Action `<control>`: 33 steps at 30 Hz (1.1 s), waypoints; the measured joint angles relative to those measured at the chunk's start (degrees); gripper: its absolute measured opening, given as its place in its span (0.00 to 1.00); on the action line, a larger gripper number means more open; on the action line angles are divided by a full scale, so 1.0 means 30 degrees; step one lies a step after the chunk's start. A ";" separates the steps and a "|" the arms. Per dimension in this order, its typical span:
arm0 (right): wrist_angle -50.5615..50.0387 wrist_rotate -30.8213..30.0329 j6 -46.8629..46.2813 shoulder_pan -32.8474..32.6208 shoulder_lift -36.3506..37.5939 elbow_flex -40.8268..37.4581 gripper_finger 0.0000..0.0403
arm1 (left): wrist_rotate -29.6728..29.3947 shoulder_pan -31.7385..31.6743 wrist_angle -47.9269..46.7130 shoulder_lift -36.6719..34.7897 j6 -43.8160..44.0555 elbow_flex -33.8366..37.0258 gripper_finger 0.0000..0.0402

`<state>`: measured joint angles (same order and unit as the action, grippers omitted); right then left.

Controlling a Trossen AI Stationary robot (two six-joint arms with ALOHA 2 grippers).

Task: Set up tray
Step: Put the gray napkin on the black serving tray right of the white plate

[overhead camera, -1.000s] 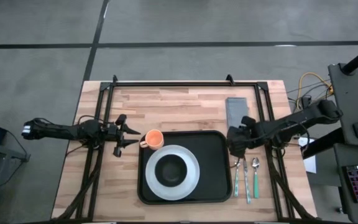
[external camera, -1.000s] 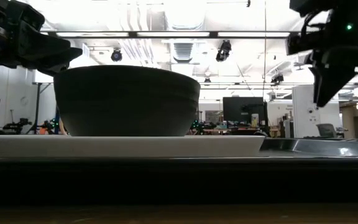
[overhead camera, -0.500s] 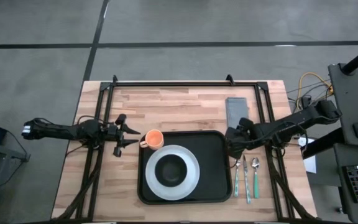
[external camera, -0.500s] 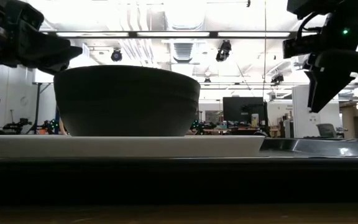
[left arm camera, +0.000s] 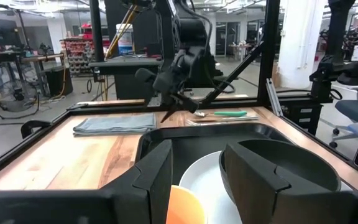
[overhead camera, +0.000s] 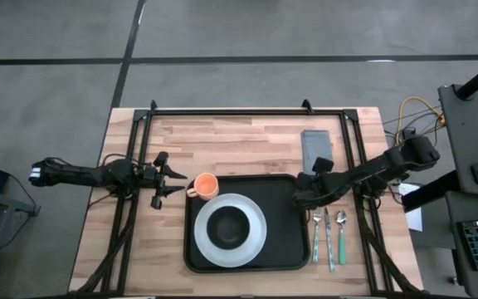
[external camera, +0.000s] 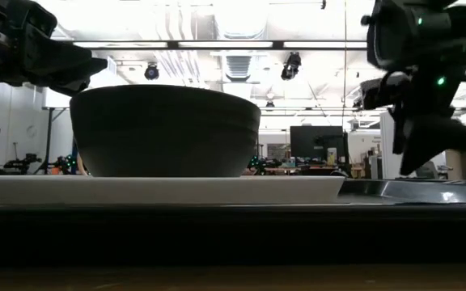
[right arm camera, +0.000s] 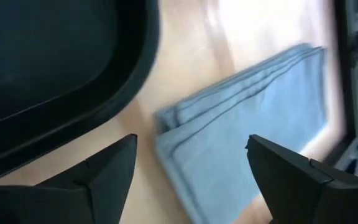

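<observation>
Tray (overhead camera: 285, 224) sits in middle of counter (overhead camera: 222, 145), near front edge. White plate (overhead camera: 256, 241) with dark bowl (overhead camera: 227, 225) already on tray. Orange cup (overhead camera: 205, 185) on tray's far left corner. Fork, knife, spoon (overhead camera: 329, 232) lie on counter right of tray. Grey napkin (overhead camera: 314, 147) behind them, untouched.

Right pincer (overhead camera: 299, 198) over tray's far right corner, wide open, holds nothing, napkin ahead of it. Left pincer (overhead camera: 175, 179) beside cup, open, empty.

Looks about half done: cutlery, napkin left.
</observation>
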<state>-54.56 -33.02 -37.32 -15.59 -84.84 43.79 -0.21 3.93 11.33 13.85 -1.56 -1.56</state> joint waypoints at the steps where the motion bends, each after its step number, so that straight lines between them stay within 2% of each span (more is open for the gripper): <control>1: 0.0027 -0.0344 -0.0069 -0.0003 -0.0282 0.0000 0.72 | 0.0000 0.0000 0.0000 0.0000 0.0000 0.0000 0.32; 10: 0.1199 -0.0438 -0.0185 -0.0058 -0.2023 -0.0504 0.67 | 0.0022 -0.0004 -0.0011 0.0000 0.0055 -0.0004 0.32; 16: 0.3300 -0.0743 -0.0325 -0.0073 -0.1755 -0.2063 0.64 | 0.0015 -0.0004 -0.0117 0.0036 0.0211 0.0000 0.32; 23: 0.3637 -0.1260 -0.0904 -0.0012 -0.1306 -0.2828 0.61 | 0.0006 0.0003 -0.0117 0.0007 0.0212 0.0000 0.32; 30: 0.4728 -0.1068 -0.0473 0.1281 -0.1759 -0.3219 0.58 | 0.0000 -0.0004 -0.0102 0.0007 0.0219 0.0000 0.32; 33: 0.5418 -0.0557 0.0175 0.1935 -0.1887 -0.3271 0.53 | 0.0000 -0.0003 -0.0098 0.0007 0.0219 0.0000 0.32</control>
<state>-38.31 -34.70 -36.79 -9.79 -90.50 33.98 -0.21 3.92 11.04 13.87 -0.91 -1.56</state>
